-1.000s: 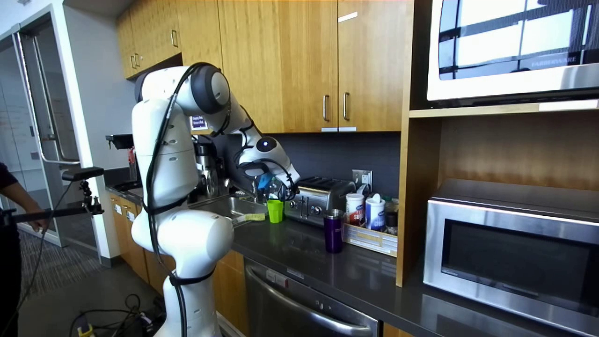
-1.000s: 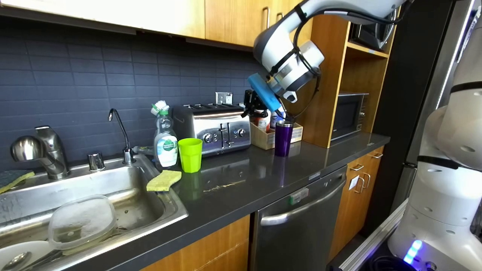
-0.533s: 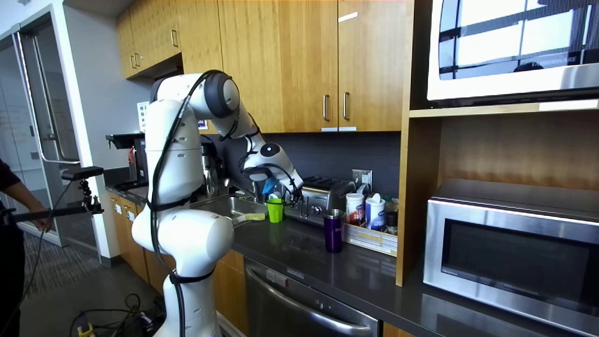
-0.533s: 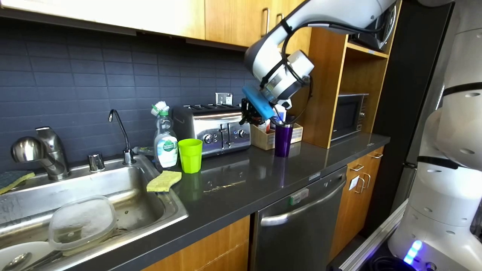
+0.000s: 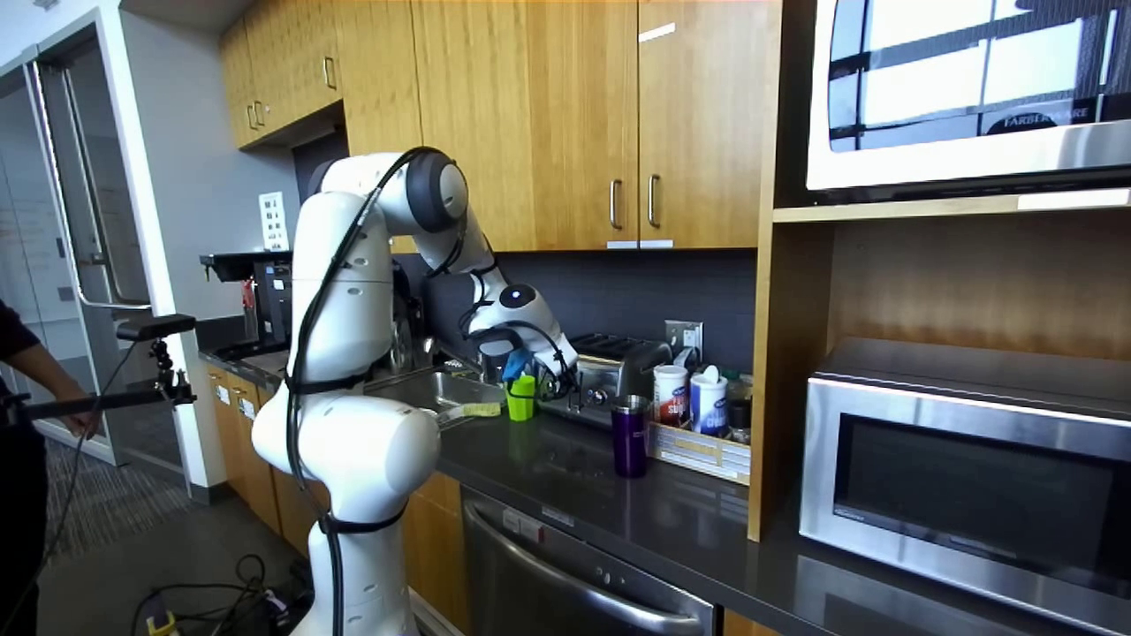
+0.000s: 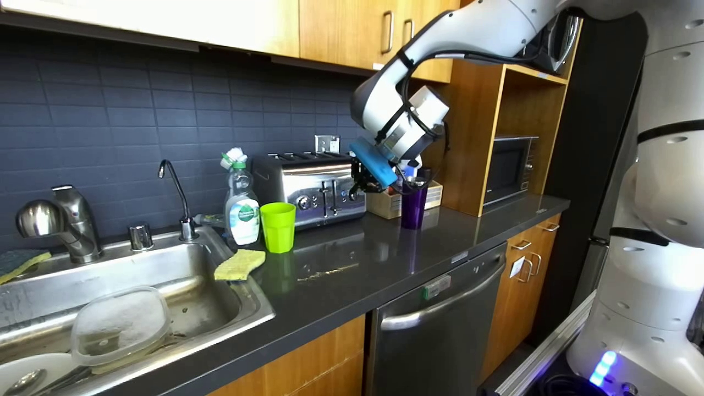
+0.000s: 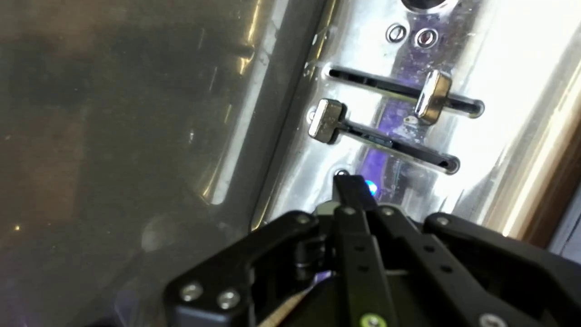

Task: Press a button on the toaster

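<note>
The silver toaster [image 6: 308, 187] stands on the counter against the tiled wall. It also shows in an exterior view [image 5: 632, 371], partly behind my hand. In the wrist view its shiny front [image 7: 358, 50] has two lever slots. One lever [image 7: 433, 96] is near the top of its slot, the other lever [image 7: 326, 120] at the bottom. Two round buttons [image 7: 426, 38] are unlit. A small blue light [image 7: 371, 187] shows right beside my fingertips, and another round button [image 7: 341, 172] is partly hidden by them. My gripper [image 7: 354, 186] is shut and empty, over the toaster's front; I cannot tell whether it touches.
A purple tumbler [image 6: 413, 203] and a wooden box [image 6: 385, 203] of containers stand beside the toaster. A green cup [image 6: 278, 225], a soap bottle [image 6: 242, 214] and a sponge [image 6: 239, 264] stand on its sink side. The sink [image 6: 258, 308] holds dishes.
My gripper has moved down from about the toaster's top edge to its front face, a little closer to the levers. The toaster and its levers look unchanged.
</note>
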`<action>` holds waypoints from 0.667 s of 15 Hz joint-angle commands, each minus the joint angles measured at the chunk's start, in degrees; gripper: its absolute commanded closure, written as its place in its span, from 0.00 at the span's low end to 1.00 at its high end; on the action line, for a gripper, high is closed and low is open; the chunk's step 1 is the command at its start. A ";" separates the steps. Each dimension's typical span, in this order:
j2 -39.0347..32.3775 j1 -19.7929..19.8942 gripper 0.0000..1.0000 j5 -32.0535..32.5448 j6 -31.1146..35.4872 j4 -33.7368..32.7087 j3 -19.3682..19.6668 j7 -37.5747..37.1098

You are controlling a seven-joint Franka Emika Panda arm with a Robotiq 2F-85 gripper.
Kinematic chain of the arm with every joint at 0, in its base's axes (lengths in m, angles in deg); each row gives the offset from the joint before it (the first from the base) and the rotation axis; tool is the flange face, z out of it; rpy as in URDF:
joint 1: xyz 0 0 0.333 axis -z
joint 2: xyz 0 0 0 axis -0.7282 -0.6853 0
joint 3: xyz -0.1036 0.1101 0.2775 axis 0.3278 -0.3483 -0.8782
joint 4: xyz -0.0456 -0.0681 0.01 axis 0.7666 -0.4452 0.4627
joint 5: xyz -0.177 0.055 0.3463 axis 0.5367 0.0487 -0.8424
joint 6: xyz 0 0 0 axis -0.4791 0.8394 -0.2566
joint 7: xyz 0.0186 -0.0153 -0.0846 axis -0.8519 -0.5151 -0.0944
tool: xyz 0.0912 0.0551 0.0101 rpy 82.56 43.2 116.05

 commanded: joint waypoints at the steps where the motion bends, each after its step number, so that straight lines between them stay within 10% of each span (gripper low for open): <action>1: -1.35 1.70 1.00 2.30 1.34 -1.18 -1.95 -3.82; 10: -3.54 2.00 1.00 3.48 1.32 -3.60 -3.34 -8.01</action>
